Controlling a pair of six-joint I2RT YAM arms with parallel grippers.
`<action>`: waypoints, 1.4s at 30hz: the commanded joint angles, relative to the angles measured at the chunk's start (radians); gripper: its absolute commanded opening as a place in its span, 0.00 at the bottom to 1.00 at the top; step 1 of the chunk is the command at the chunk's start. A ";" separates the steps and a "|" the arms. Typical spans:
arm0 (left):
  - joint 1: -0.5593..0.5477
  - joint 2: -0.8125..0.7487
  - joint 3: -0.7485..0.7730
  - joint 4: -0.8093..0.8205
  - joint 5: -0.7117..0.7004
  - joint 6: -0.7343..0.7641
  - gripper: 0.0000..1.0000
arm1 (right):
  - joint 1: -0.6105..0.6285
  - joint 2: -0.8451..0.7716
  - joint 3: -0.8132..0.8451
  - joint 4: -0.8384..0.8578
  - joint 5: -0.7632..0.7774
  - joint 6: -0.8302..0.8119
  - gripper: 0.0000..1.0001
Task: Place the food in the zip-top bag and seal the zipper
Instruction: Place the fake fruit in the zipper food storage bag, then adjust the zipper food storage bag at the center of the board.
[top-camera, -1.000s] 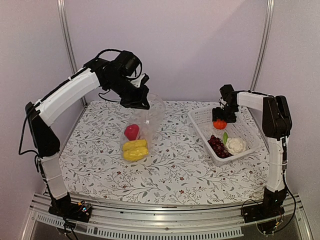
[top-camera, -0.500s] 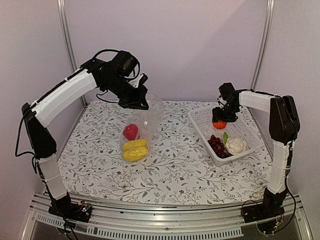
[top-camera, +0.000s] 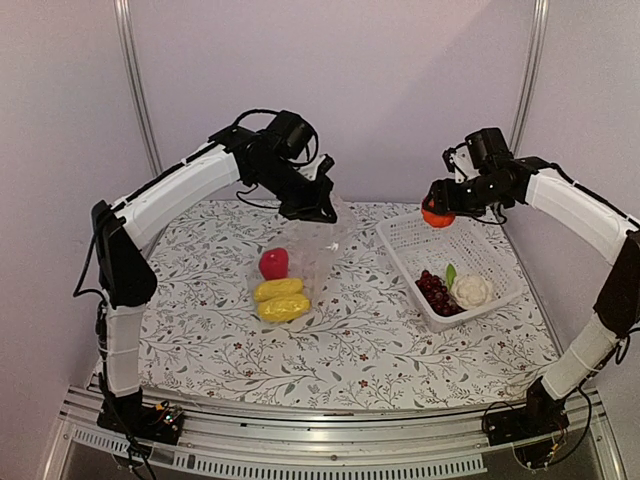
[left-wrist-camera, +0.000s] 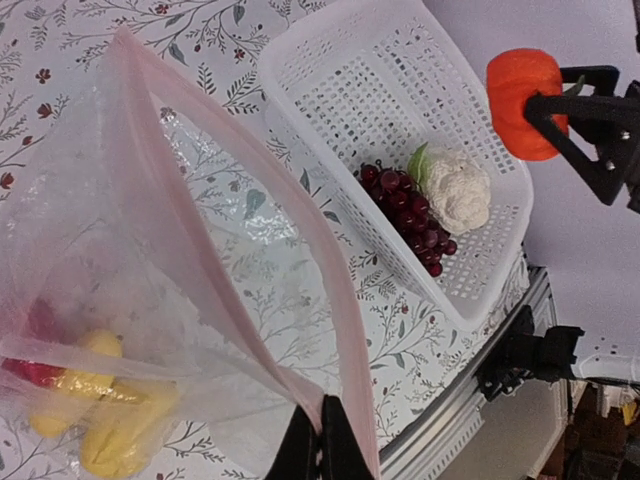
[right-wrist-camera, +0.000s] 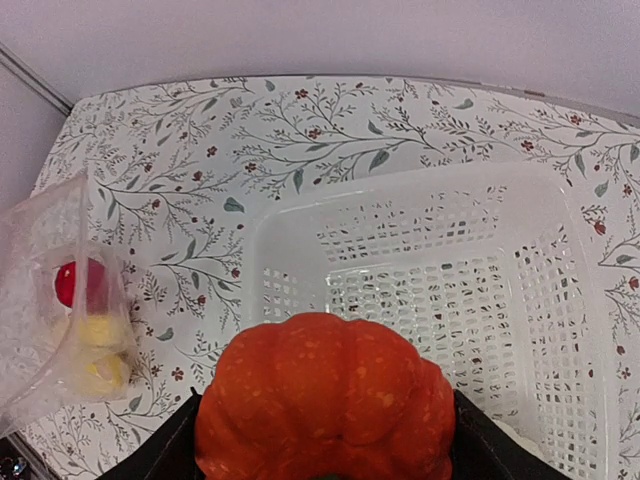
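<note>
Left gripper: jaws pressed together, pinching zipper of zip-top bag, mouth raised over table centre. Red pepper and yellow pieces inside.
Right gripper: jaws spread, clamping orange pumpkin above basket far rim.

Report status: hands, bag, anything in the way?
Left hand shut on zipper of zip-top bag, mouth open. Right hand grips orange pumpkin above white basket. Nothing between pumpkin and bag.
</note>
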 joint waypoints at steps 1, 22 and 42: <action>-0.026 0.006 0.031 -0.007 0.032 0.006 0.00 | 0.046 -0.028 0.112 0.008 -0.086 0.029 0.63; -0.056 -0.150 -0.062 -0.022 -0.048 0.025 0.00 | 0.278 0.086 0.236 0.226 -0.305 0.195 0.63; -0.073 -0.226 -0.156 -0.028 -0.103 0.012 0.00 | 0.327 0.094 0.321 -0.073 0.055 0.170 0.99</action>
